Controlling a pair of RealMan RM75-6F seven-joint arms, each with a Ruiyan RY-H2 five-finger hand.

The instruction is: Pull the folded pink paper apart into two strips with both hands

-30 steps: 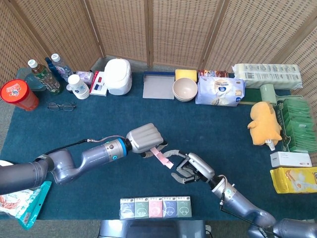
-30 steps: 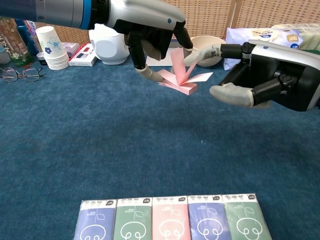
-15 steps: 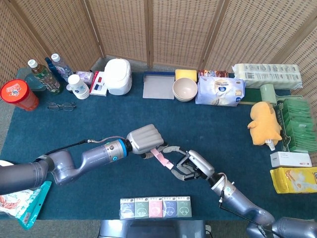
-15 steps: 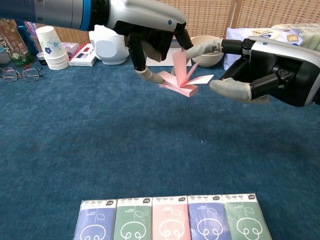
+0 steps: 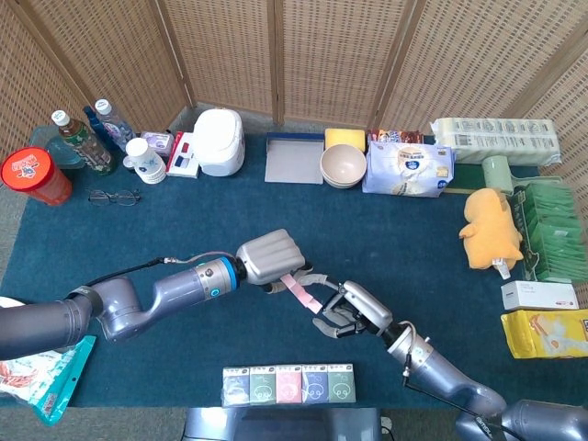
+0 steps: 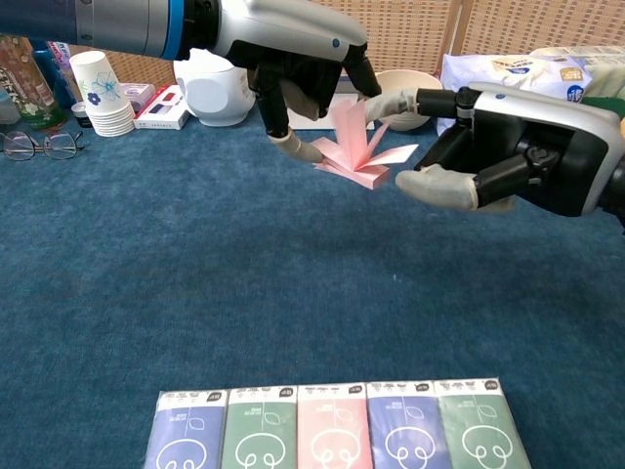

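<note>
Pink paper (image 6: pixel 359 151), frame centre, pinched by left hand (image 6: pixel 298 68); right hand (image 6: pixel 488 161), fingers apart, may miss a flap and knock it loose

Robot hands: two, left hand (image 5: pixel 269 256) and right hand (image 5: pixel 354 310)
Folded pink paper (image 6: pixel 359 149): one
Flat tissue packets in a row (image 6: pixel 334 435): five
Plastic drink bottles (image 5: pixel 77 140): two
Beige bowls, stacked (image 5: pixel 343 166): two

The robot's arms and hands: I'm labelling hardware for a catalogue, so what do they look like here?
Both arms are grey, rounded tubes. The left arm has a blue ring near the wrist and a thin black cable along it. The left hand and right hand have a silver-grey shell on the back, black inner parts and pale grey fingertips.
</note>
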